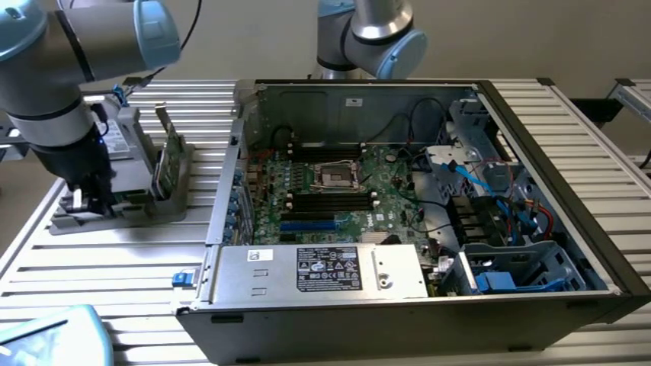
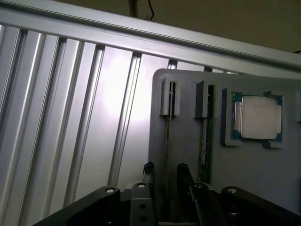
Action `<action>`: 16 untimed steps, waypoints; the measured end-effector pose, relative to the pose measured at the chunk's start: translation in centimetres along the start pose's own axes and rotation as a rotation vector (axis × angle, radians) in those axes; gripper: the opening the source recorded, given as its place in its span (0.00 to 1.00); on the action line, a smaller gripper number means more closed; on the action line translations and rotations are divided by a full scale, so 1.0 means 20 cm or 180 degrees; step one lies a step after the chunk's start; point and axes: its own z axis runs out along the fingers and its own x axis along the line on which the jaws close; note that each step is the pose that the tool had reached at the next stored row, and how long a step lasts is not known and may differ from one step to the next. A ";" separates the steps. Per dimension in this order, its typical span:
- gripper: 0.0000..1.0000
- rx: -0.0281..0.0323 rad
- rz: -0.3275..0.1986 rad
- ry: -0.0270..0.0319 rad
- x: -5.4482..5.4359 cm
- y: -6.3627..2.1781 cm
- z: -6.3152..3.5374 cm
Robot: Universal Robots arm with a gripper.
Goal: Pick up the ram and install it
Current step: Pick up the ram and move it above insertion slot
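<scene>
The gripper (image 2: 166, 173) holds its black jaws released, astride the thin, edge-on ram (image 2: 168, 141). You see it in a slotted matte-grey holder (image 2: 186, 84) beside the square silver processor (image 2: 257, 117).

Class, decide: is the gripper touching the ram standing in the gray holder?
Apart. In the wrist view the open gripper straddles the edge-on ram, with bare gray holder visible between it and each finger.

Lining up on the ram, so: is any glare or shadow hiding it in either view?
Wrist view: strong glare on the table slats beside the grey holder; the ram is a dim edge-on line between the dark fingers. Exterior view: bright glare on the table slats in front of the holder, and the gripper at the holder sits in shadow.
</scene>
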 end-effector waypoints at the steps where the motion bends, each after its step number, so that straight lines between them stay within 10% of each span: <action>1: 0.33 -0.0001 -0.0001 0.0001 0.00 -0.003 0.000; 16: 0.33 -0.0001 -0.0010 0.0000 0.00 -0.016 0.035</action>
